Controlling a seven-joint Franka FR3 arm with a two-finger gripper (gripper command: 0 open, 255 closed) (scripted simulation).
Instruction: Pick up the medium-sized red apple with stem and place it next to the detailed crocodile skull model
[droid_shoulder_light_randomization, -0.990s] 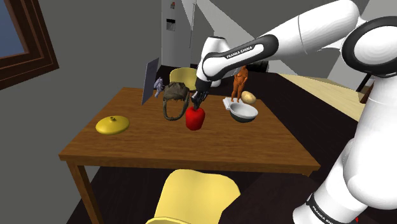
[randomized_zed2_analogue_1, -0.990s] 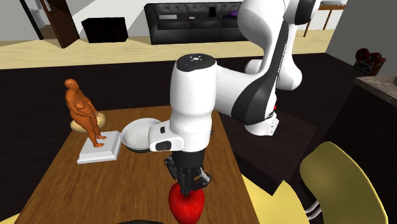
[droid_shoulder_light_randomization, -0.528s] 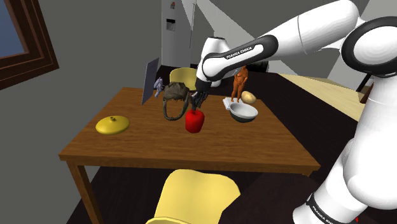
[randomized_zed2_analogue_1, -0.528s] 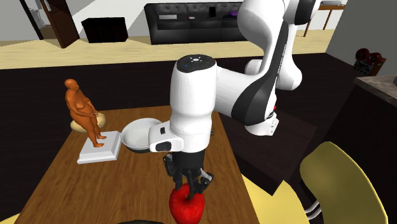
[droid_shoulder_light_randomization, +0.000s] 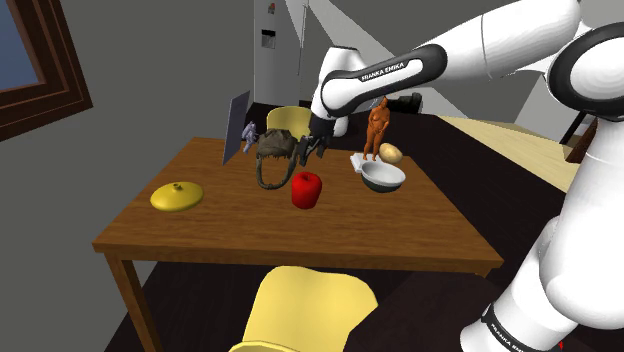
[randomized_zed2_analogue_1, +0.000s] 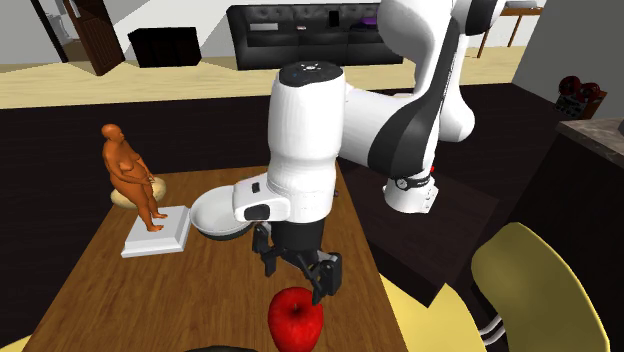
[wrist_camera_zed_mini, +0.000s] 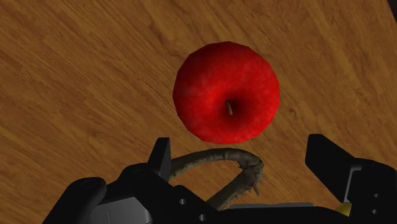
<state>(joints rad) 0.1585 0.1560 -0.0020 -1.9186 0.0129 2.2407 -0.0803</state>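
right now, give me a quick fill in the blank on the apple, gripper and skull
The apple sits on the table, and its colour is ____.
The gripper hangs above the apple, and it is ____.
In the shoulder view, the crocodile skull lies just to the apple's ____.
The orange figurine stands on a ____ base.
Missing words: red; open; left; white.

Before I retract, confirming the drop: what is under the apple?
Bare wooden table is under the apple, which sits beside the crocodile skull. The open claw hangs above it, not touching. The contact spot itself is covered by the apple.
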